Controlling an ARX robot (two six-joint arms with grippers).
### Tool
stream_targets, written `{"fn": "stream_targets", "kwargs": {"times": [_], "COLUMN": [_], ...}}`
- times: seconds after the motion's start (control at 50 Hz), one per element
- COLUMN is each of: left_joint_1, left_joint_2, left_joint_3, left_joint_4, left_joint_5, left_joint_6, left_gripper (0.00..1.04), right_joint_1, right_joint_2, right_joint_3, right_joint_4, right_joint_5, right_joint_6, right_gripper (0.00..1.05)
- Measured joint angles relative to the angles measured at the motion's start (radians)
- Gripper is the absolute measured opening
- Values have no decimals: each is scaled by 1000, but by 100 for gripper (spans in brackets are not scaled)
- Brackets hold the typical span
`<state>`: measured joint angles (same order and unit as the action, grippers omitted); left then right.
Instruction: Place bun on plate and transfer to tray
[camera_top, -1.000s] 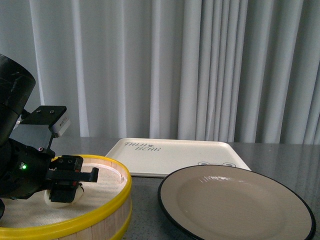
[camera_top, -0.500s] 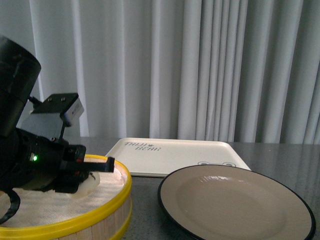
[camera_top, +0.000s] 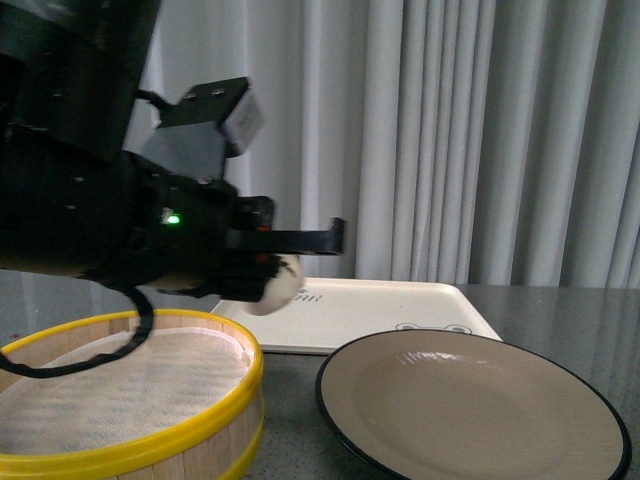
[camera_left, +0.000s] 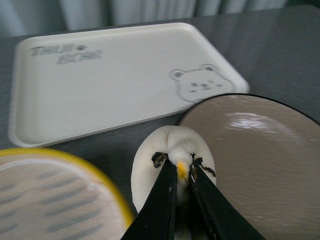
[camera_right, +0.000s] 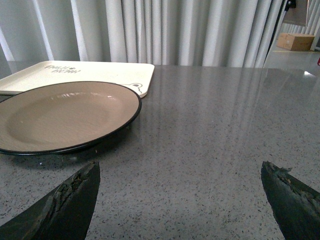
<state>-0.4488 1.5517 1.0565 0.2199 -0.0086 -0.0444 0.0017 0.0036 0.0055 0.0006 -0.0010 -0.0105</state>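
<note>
A pale pleated curtain (camera_top: 450, 140) closes off the space behind the grey speckled table (camera_top: 570, 320). In the front view the bulk of the left arm fills the upper left, hiding that part of the curtain and the left corner of the tray (camera_top: 370, 305). In the right wrist view a brown box (camera_right: 295, 41) sits far off past the curtain's edge.

On the near left of the table stands a yellow-rimmed steamer basket (camera_top: 245, 375) lined with a white woven cloth. Just beside it, on the right, the plate (camera_top: 470, 410) shows its taupe inside and a glint of light. The tray lies behind both, its near edge close to the plate's far rim, with lettering at one corner and a bear drawing at another.

The left end effector (camera_left: 182, 172) is closed on the bun (camera_left: 175, 142), its two dark fingers pinching the twisted top. The bun hangs in the air, lifted clear of the basket. In the left wrist view it lies over the strip of table between the basket's rim and the plate's black rim. In the front view it covers part of the tray's lettering.

The right end effector (camera_right: 180, 167) is spread wide with nothing between its fingers, low over the table, well apart from the plate.
</note>
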Motion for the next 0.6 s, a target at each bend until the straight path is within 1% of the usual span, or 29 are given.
{"fn": "stream_targets", "kwargs": {"times": [0.1, 0.22, 0.42, 0.6], "left_joint_1": [-68, -107, -155, -190], "left_joint_2": [66, 153, 275, 313], "left_joint_3": [47, 122, 228, 243], "left_joint_4": [4, -19, -99, -130], "left_joint_5": [66, 97, 91, 95], "left_joint_6": [21, 30, 44, 44], "left_gripper": [4, 4, 4, 4], "right_joint_1": [0, 0, 0, 0], "right_joint_2": [0, 0, 0, 0], "right_joint_3": [0, 0, 0, 0], "right_joint_4": [0, 0, 0, 0], "right_joint_5": [0, 0, 0, 0], "right_joint_6": [0, 0, 0, 0], "right_gripper": [96, 96, 96, 96]}}
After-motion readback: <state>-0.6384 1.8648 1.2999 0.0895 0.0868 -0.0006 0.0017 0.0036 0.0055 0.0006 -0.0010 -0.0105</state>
